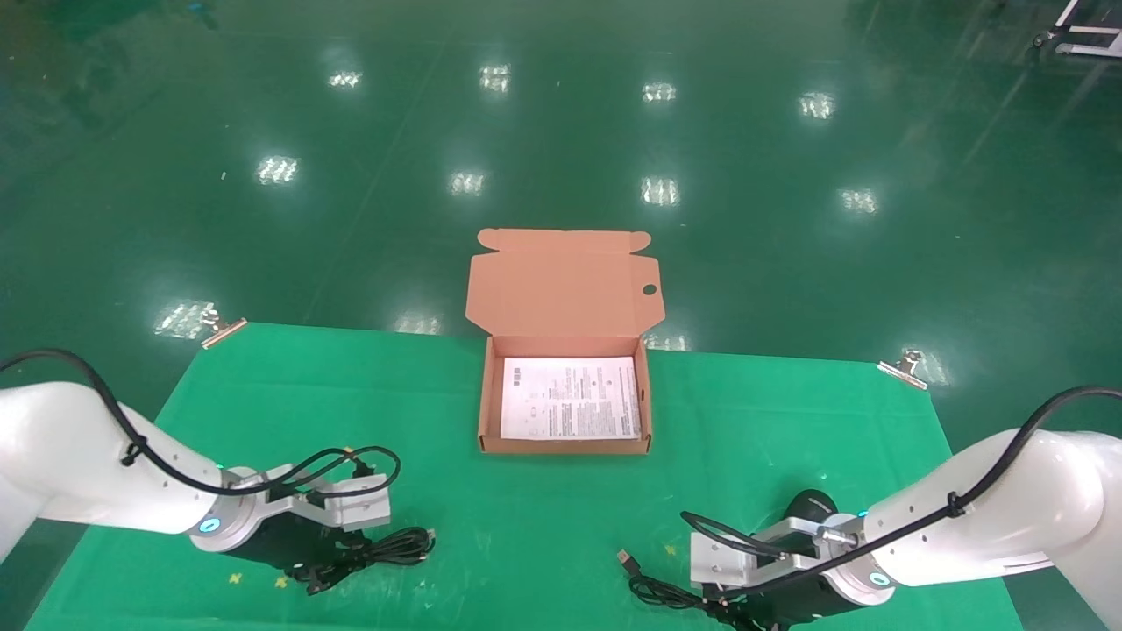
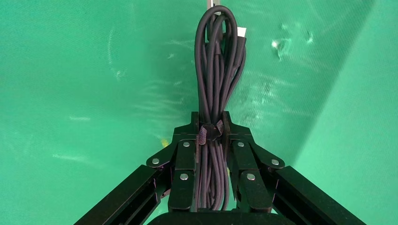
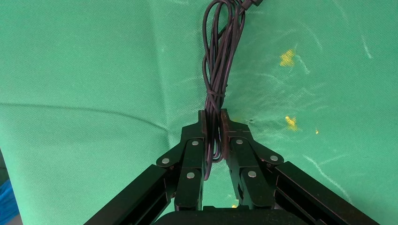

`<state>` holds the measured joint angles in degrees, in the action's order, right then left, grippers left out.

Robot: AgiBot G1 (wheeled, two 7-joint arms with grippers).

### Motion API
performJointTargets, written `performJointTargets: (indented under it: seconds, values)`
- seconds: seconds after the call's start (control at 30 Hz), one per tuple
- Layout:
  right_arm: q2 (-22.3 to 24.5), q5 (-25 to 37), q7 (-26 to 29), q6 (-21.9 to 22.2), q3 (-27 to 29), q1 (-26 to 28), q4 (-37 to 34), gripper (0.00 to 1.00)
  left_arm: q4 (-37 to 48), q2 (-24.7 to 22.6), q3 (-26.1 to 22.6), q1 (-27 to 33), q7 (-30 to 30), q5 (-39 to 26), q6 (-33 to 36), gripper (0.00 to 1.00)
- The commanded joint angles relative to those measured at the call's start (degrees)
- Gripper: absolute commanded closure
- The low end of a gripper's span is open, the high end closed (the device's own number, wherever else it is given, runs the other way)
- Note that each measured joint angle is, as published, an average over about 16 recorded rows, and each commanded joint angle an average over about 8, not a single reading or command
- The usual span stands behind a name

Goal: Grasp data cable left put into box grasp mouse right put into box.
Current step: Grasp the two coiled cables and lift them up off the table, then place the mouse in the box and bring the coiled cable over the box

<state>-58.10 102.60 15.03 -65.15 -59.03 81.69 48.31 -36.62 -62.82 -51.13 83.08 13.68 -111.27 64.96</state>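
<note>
**Data cable pinched on the left, mouse cord pinched on the right**

The data cable [image 2: 217, 89] is a thin black lead folded into a long flat bundle, cinched with a small strap about where the fingers meet it, with a pale plug tip poking out near the far loop. It lies on the green cloth [image 1: 543, 517] at the near left, and the left gripper [image 2: 211, 126] has its fingers closed tight on the bundle's middle, strands running straight between the pads. From the head view the loops stick out toward the centre of the table.

Over on the near right, the right gripper [image 3: 213, 124] is clamped on the mouse's cord [image 3: 218, 70], a thinner black bundle with a twist tie around it. The mouse [image 1: 811, 506] itself is a black rounded shape sitting just behind the wrist, and its USB plug [image 1: 626, 560] lies on the cloth, pointing toward the middle.

The box [image 1: 565, 445] sits open at the far centre of the cloth, orange-brown cardboard, flap standing up with a round hole near one corner, white printed sheet flat in the bottom. Well apart from both grippers.
</note>
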Motion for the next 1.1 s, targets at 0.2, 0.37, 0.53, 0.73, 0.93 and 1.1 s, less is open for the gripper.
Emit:
performJointTargets:
  seconds: [0.2,0.37,0.53,0.73,0.93,1.1]
  values:
    - [5.3,-1.7,3.3,1.1,2.9,2.0,5.6,1.00,-5.9,2.7,0.5,1.1,-0.3,-0.3,-0.1,1.00]
    - [11.0,0.2,8.4,3.5,5.5,5.3,14.0,1.00,-16.3,6.1,1.2,2.1,1.5,-2.9,-2.5,1.00]
    - [13.2,3.4,12.5,5.9,7.5,9.3,20.0,1.00,-25.8,7.8,1.9,3.2,4.9,-7.4,-6.4,1.00]
    - [10.2,4.8,12.5,8.4,9.2,14.4,21.6,1.00,-29.9,6.0,2.9,5.0,8.3,-12.3,-11.1,1.00]
    - [3.0,2.3,6.7,10.6,10.4,19.6,15.8,1.00,-29.4,2.2,3.1,7.5,10.0,-18.4,-15.8,1.00]
    - [-3.0,-0.5,0.2,12.4,11.3,23.3,7.6,1.00,-27.9,-0.6,3.4,9.4,11.4,-22.7,-18.6,1.00]
